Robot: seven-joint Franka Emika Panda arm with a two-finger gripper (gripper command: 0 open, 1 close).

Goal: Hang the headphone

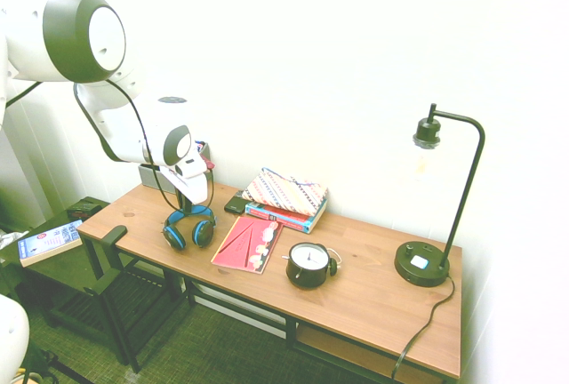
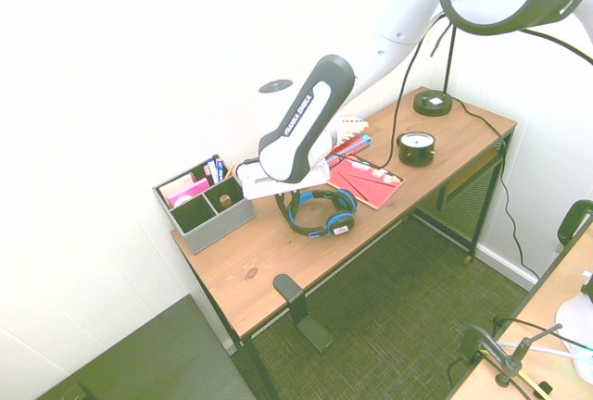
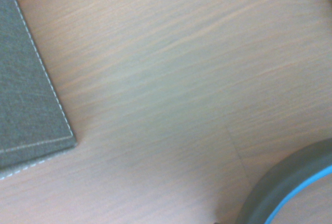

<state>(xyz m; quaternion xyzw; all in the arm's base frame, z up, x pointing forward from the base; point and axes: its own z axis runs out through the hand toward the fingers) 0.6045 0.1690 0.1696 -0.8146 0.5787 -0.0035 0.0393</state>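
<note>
Gripper points straight down and is closed narrow on the blue band of the headphone, which stands with its ear cups on the desk near the grey organizer.

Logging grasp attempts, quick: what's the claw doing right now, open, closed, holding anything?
Claw: closed on the blue headband of the headphone, which sits on the desk.
</note>
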